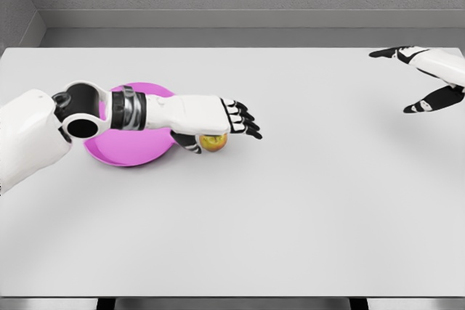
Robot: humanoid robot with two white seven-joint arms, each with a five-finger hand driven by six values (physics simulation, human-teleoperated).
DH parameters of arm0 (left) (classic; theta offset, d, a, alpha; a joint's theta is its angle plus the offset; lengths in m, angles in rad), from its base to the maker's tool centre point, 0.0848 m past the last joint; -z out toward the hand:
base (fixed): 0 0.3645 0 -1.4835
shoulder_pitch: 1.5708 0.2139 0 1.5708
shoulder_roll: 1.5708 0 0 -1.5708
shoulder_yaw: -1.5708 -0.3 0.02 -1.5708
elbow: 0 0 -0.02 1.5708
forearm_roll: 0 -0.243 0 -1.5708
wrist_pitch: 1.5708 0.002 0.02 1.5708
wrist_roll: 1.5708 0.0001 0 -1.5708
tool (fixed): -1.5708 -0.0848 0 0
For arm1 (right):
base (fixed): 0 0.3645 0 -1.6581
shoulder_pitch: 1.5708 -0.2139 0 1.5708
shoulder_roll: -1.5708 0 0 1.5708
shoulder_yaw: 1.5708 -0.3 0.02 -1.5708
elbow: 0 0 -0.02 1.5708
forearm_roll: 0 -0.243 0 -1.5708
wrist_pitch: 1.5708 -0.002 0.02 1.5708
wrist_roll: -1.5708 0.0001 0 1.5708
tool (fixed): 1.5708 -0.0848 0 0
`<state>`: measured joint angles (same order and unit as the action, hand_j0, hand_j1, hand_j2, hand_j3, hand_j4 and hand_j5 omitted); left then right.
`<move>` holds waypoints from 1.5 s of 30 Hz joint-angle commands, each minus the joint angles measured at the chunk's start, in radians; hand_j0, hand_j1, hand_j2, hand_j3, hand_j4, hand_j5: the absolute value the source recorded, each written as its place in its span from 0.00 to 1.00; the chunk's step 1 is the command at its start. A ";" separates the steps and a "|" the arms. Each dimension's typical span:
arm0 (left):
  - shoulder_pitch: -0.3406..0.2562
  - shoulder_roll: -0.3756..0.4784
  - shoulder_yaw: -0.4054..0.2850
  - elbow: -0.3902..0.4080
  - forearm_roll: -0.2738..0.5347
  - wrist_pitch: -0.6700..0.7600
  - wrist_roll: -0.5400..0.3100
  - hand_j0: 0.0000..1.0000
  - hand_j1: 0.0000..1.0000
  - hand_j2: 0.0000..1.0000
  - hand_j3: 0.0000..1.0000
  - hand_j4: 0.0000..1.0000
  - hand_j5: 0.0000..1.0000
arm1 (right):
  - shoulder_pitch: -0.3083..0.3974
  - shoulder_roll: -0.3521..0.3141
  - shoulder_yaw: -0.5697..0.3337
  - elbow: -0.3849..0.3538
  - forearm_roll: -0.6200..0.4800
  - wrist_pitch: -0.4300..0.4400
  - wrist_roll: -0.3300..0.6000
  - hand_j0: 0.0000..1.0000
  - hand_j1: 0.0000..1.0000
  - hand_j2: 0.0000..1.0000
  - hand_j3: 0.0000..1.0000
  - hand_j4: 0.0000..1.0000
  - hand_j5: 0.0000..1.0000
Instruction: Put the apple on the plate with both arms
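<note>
Apple (213, 142): one, yellow-gold with a reddish patch, resting on the worktop just beside the plate's right edge, not on it; its upper part is hidden under the left hand.
Plate (127, 152): one, round, magenta-pink, lying flat on the worktop to the left of the apple; its middle is crossed by the left forearm.
Left hand (218, 117): one, directly above the apple, palm down, dark fingers stretched out flat past the apple away from the plate, thumb curving down at the apple's plate side; whether it touches the apple cannot be told; not clasped around it.
Right hand (420, 78): one, well apart from the apple at the worktop's far right, fingers spread, holding nothing.
Worktop (290, 215): one, plain white, carrying apple and plate.
</note>
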<state>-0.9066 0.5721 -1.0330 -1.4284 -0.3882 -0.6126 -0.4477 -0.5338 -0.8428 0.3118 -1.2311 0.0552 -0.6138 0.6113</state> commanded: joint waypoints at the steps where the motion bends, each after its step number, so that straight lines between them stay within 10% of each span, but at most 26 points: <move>1: 0.000 -0.012 -0.002 0.000 0.008 0.002 -0.048 1.00 1.00 1.00 1.00 1.00 1.00 | 0.000 -0.007 0.000 0.002 -0.008 0.003 0.000 1.00 1.00 1.00 1.00 1.00 1.00; 45: -0.029 -0.066 -0.045 0.115 -0.103 0.060 -0.072 0.95 0.95 0.95 0.95 0.95 0.95 | 0.005 -0.002 0.003 -0.007 -0.006 0.003 0.000 1.00 1.00 1.00 1.00 1.00 1.00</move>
<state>-0.9357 0.5065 -1.0773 -1.3137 -0.4880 -0.5541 -0.5205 -0.5292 -0.8438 0.3157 -1.2372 0.0566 -0.6138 0.6113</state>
